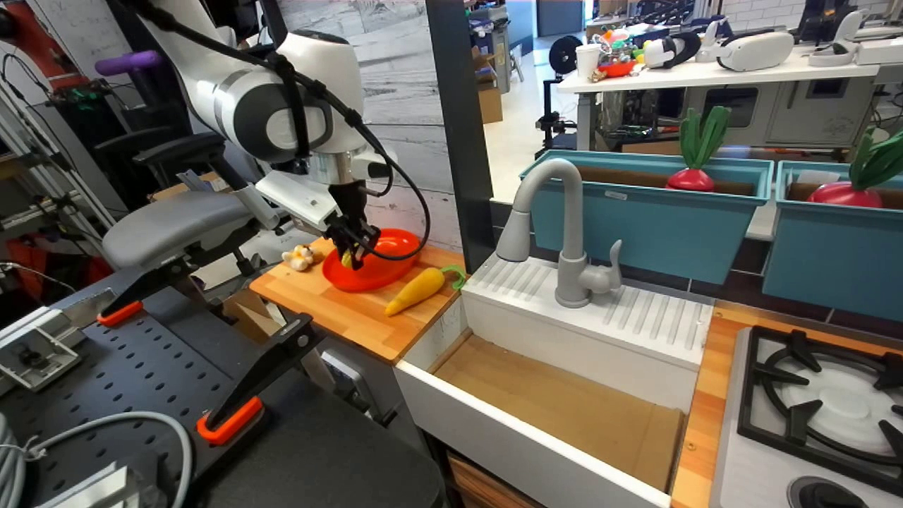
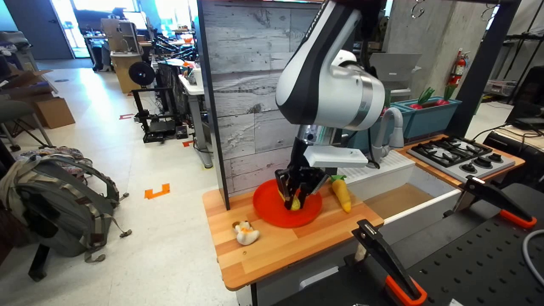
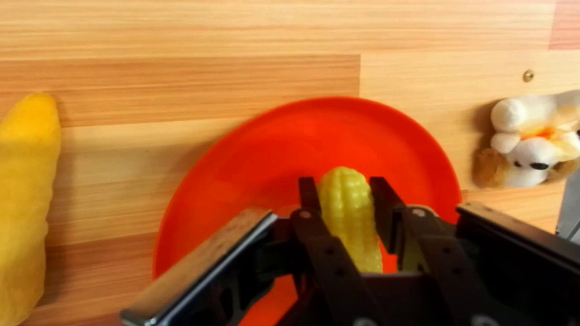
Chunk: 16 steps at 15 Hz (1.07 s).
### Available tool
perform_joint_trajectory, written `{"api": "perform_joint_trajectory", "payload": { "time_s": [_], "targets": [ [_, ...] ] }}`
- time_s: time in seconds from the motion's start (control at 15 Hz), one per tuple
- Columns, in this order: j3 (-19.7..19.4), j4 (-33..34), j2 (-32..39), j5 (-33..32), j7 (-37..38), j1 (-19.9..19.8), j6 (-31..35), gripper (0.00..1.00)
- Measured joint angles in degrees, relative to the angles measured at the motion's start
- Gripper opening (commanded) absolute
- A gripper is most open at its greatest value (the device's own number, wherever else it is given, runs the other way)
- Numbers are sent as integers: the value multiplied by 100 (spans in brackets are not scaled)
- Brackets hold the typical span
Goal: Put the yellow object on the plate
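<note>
The jaws are clamped on the corn (image 3: 349, 213), whose rounded, knobbly end shows just past their tips in the wrist view. Under the jaws lies the red plate (image 3: 217, 190), spreading out around them in both exterior views; whether the corn touches it I cannot tell. In the wrist view, the yellow carrot (image 3: 25, 190) lies well to the left of the jaws, apart from the plate, and the toy (image 3: 534, 145) lies to their right, near the rim. The wooden table (image 1: 346, 317) below the jaws carries plate, carrot and toy. Above the jaws is the white arm (image 2: 340, 93), with the plank wall (image 2: 246, 102) behind. Farther from the jaws, past the carrot, come the sink (image 1: 494, 430), the grey faucet (image 1: 570, 212) and the cooktop (image 2: 461, 157).
</note>
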Motion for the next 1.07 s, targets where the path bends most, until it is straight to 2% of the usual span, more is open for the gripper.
{"api": "perform_joint_trajectory", "payload": {
  "time_s": [0.07, 0.2, 0.53, 0.6, 0.87, 1.07],
  "targets": [
    [-32, 111, 107, -1, 15, 38, 0, 58],
    [-87, 294, 288, -6, 64, 106, -1, 59],
    [-130, 384, 327, -9, 151, 220, -25, 95],
    [-131, 384, 327, -14, 151, 227, -21, 99],
    [-120, 272, 222, -28, 122, 226, 58, 100],
    [-42, -158, -169, -28, 71, 201, 273, 100]
  ]
}}
